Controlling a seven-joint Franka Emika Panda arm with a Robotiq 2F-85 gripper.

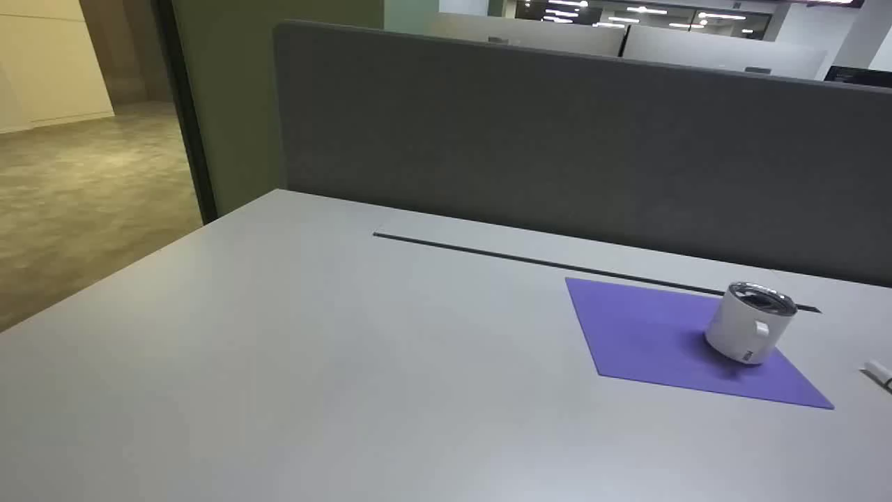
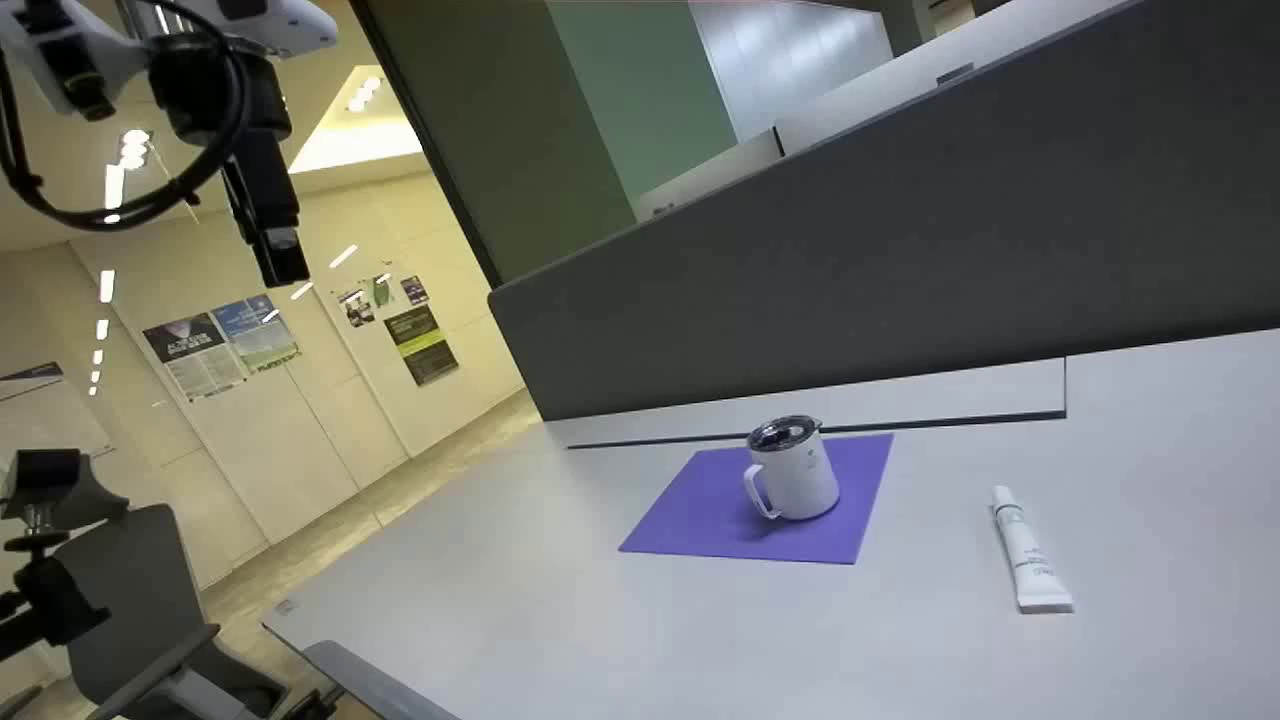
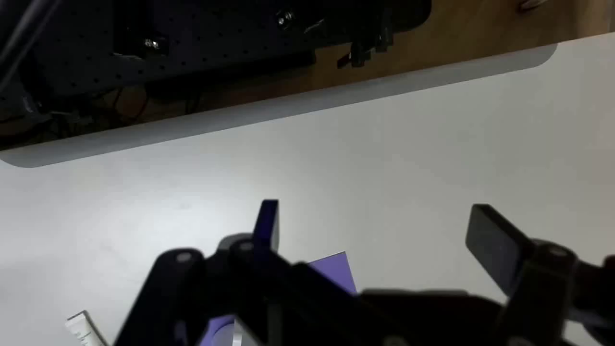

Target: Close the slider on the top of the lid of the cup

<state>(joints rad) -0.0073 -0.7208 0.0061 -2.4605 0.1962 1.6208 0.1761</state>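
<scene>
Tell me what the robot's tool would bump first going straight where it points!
Probably the white table: the wrist view shows it past the open tool. The purple mat looks off that line, though depth is unclear.

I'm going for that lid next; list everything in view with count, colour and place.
table: one, pale grey, all views
mat: one, purple, on the table
cup: one, white, on the mat
lid: one, dark, on the cup
slider: too small to make out on the lid
tube: one, white, on the table, apart from the mat
partition: one, dark grey, along the table
dark line: one, black, on the table near the partition
chair: one, dark grey, beyond the table
posters: several, mixed colours, in the background
ceiling lights: several, white, background
black hardware: too dark to count, past the table's edge
arm: one, white and black, in an exterior view
gripper: one, black, jaws apart, away from the cup
</scene>
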